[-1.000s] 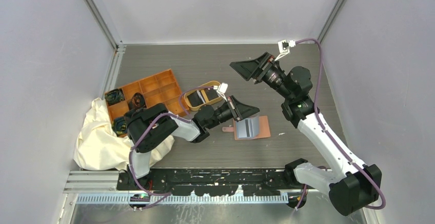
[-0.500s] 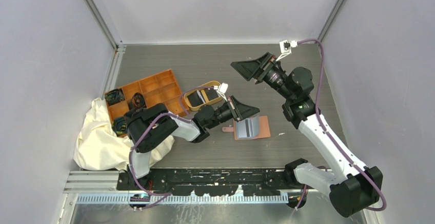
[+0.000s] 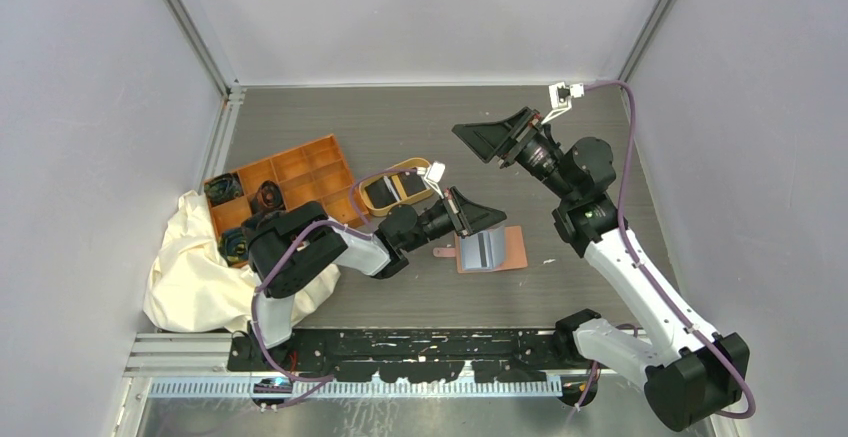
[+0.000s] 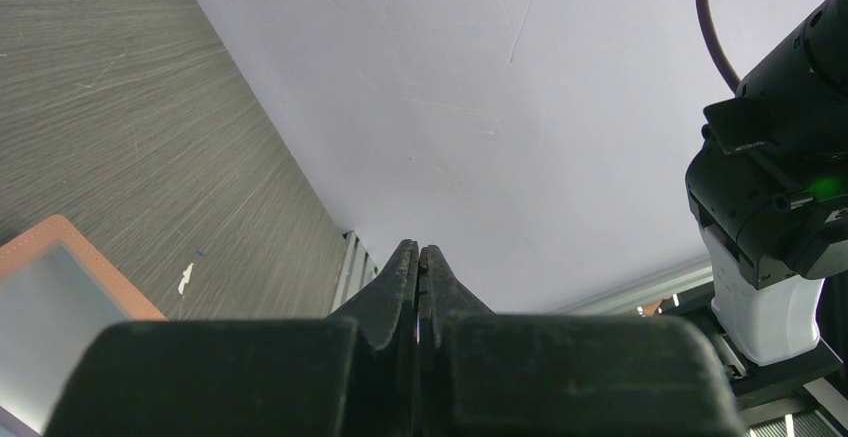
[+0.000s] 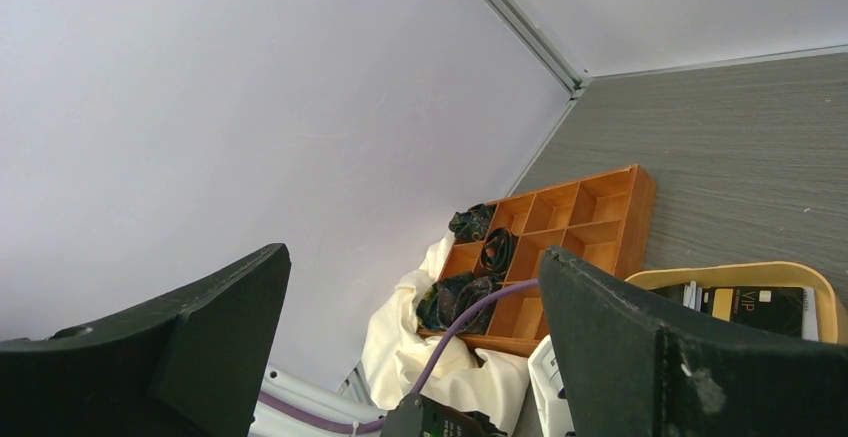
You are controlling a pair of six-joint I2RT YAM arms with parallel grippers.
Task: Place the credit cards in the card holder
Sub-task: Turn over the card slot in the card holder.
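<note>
On the table (image 3: pixel 400 122), the card holder (image 3: pixel 497 251) lies crosswise, tab pointing left.

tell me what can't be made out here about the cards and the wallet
- How many credit cards lie in the oval tray: top view, too small to count; right wrist view, cut off by the frame edge and the open right gripper.
- Whether the card holder already holds a card: top view, too small; left wrist view, only a corner shows beside the shut left gripper.
</note>
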